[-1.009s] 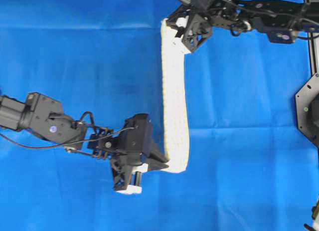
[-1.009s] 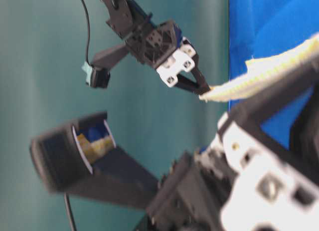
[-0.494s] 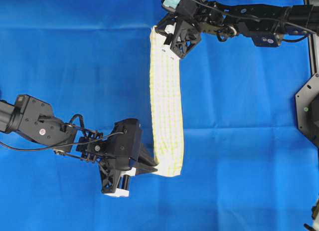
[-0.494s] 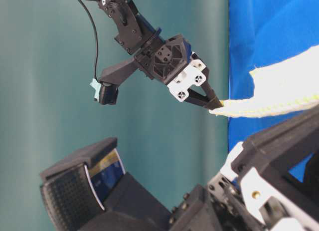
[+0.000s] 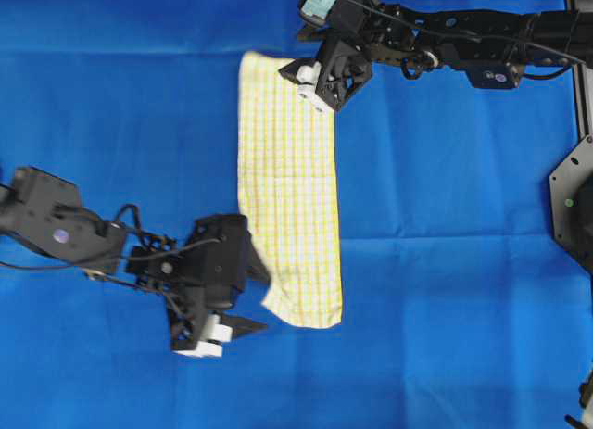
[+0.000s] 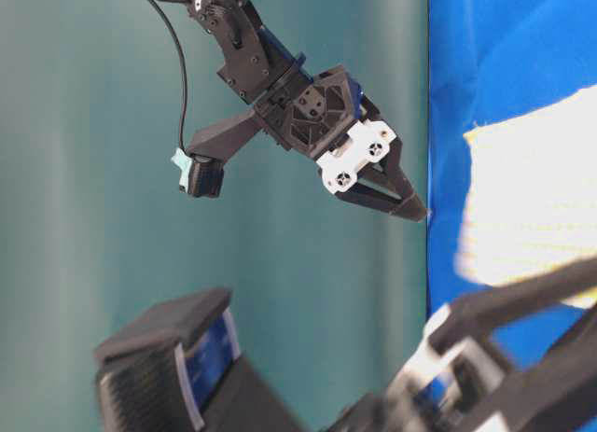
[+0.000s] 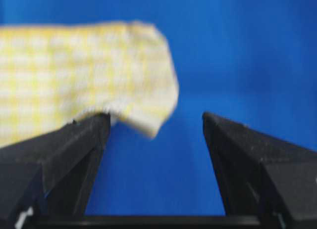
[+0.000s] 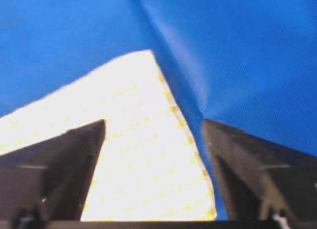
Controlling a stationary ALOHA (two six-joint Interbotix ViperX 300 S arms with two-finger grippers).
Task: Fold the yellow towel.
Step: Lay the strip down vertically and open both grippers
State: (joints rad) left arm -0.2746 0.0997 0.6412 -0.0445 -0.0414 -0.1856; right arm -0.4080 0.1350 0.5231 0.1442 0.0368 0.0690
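Observation:
The yellow towel (image 5: 289, 188) lies flat on the blue cloth as a long folded strip running from far to near. My left gripper (image 5: 262, 302) is open at the strip's near left corner, holding nothing. In the left wrist view the towel (image 7: 74, 66) ends just past the left fingertip (image 7: 94, 127), and blue cloth shows between the jaws of the left gripper (image 7: 153, 120). My right gripper (image 5: 310, 77) hangs open above the far right corner. Its wrist view shows the towel (image 8: 143, 164) below the spread jaws of the right gripper (image 8: 153, 122), apart from them. The table-level view also shows the right gripper (image 6: 410, 185) open in the air.
The large plain blue cloth (image 5: 445, 262) covers the whole table and has a crease (image 8: 168, 66) near the towel's far corner. A black fixture (image 5: 570, 207) stands at the right edge. Blurred parts of the left arm (image 6: 522, 357) fill the near table-level view.
Both grippers opened and let go of the towel. It dropped from a raised narrow band and now lies flat, wider toward the left. The left gripper drew back left.

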